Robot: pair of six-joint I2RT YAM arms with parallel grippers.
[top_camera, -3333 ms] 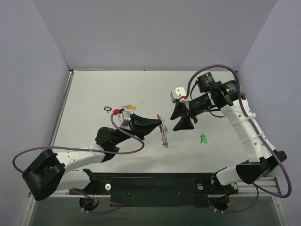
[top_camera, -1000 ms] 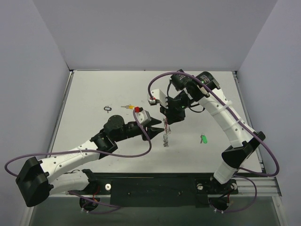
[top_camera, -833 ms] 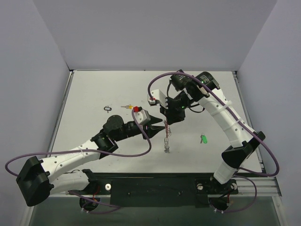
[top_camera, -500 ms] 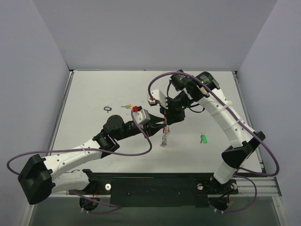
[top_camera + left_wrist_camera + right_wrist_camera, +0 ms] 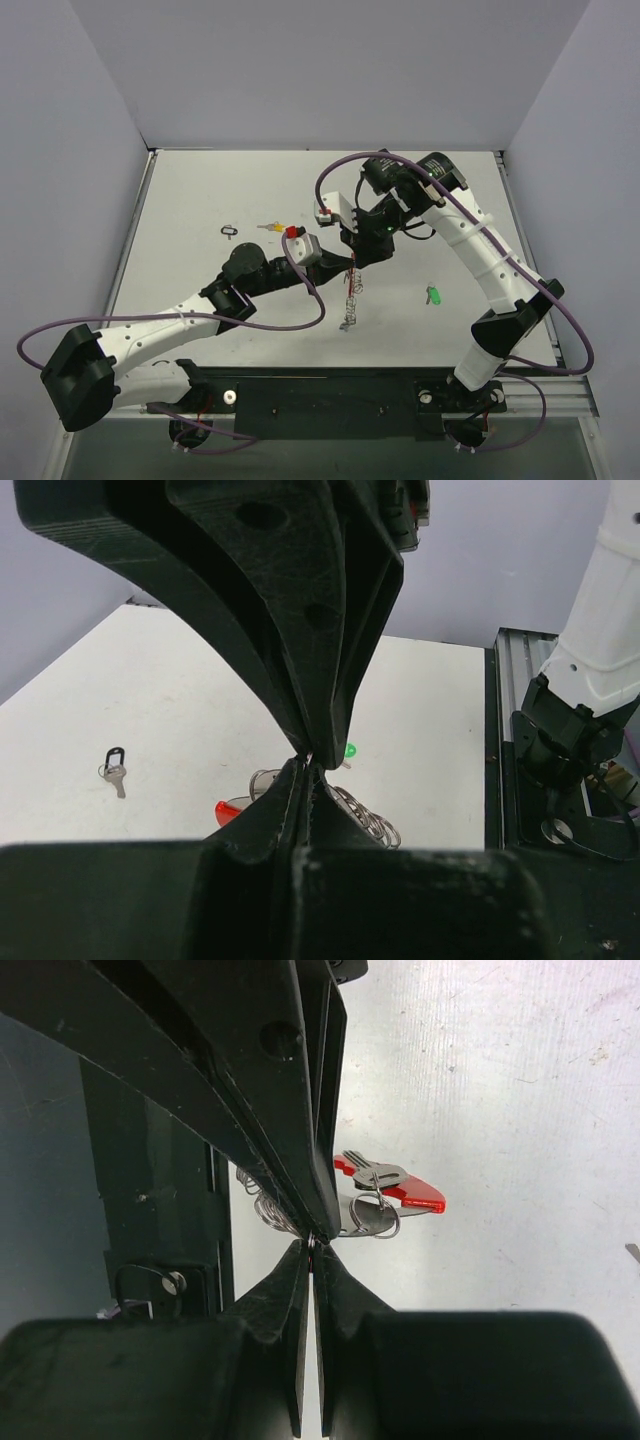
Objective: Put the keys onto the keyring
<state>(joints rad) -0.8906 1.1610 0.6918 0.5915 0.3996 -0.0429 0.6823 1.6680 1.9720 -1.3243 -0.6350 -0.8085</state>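
Shows both hands tip to tip near the middle of the bench (image 5: 200,190). Finds the left hand (image 5: 344,264) in from 9 o'clock, jaws pressed flat together right at the top end of the keyring (image 5: 347,305); cannot tell from its wrist view about any wire pinched between them. Finds the right hand (image 5: 358,258) in from 1 o'clock, likewise clamped narrow, gripping the keyring with silver coils on one side of its tips and the red piece (image 5: 405,1192) on the other. Has the coil trailing toward 6 o'clock below the hands. Places the green key (image 5: 433,295) alone on the bench at 4 o'clock of the hands, the yellow key (image 5: 270,227) at 10 o'clock, and a small black loop (image 5: 230,231) just beyond it toward 9.
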